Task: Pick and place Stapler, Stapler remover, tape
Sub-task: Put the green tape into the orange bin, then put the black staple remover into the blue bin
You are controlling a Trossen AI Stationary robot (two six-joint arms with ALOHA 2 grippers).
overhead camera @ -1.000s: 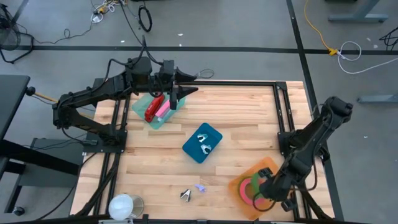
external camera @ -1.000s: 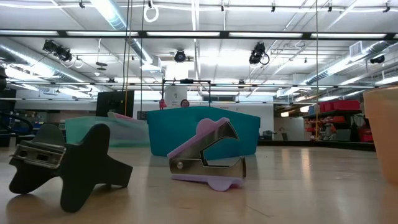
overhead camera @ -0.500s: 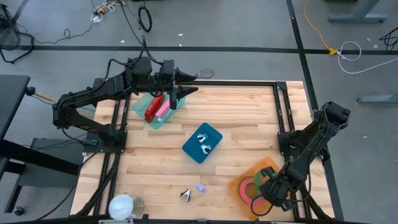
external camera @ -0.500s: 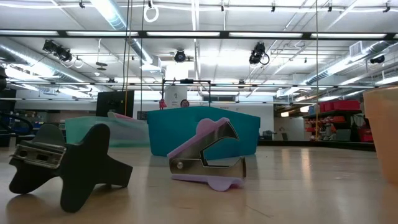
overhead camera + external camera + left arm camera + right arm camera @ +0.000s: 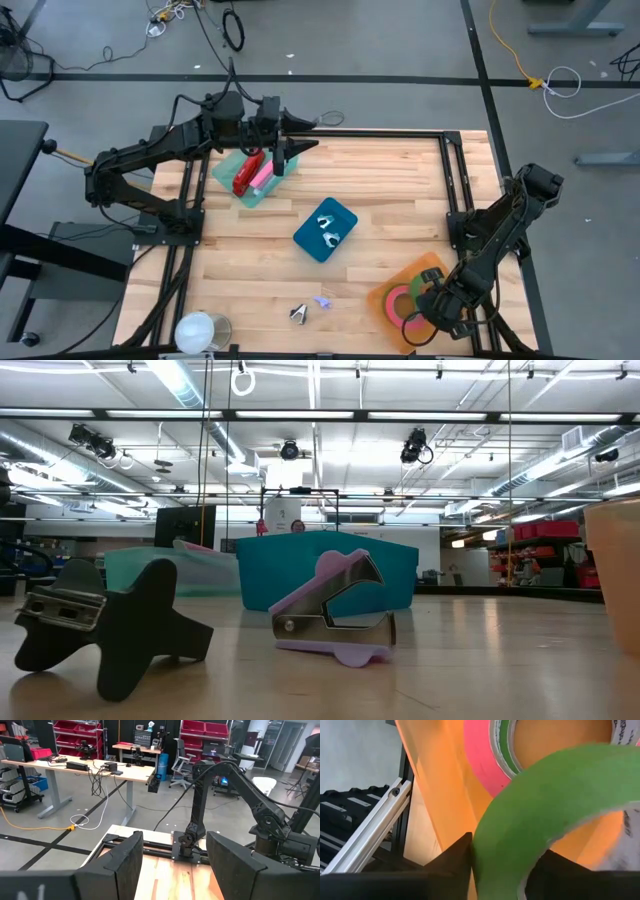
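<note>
At lower right of the high view, the right end effector (image 5: 432, 312) straddles the green tape roll (image 5: 555, 805) over the orange tray (image 5: 393, 292), fingers either side of its wall, seemingly releasing it there. The left end effector (image 5: 283, 152), fingers spread and empty, waits above the teal bin (image 5: 228, 172) holding the red stapler (image 5: 243, 175).

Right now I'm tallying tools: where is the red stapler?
High view: the red stapler lies in the teal tray at the table's far left, under the left gripper.
</note>
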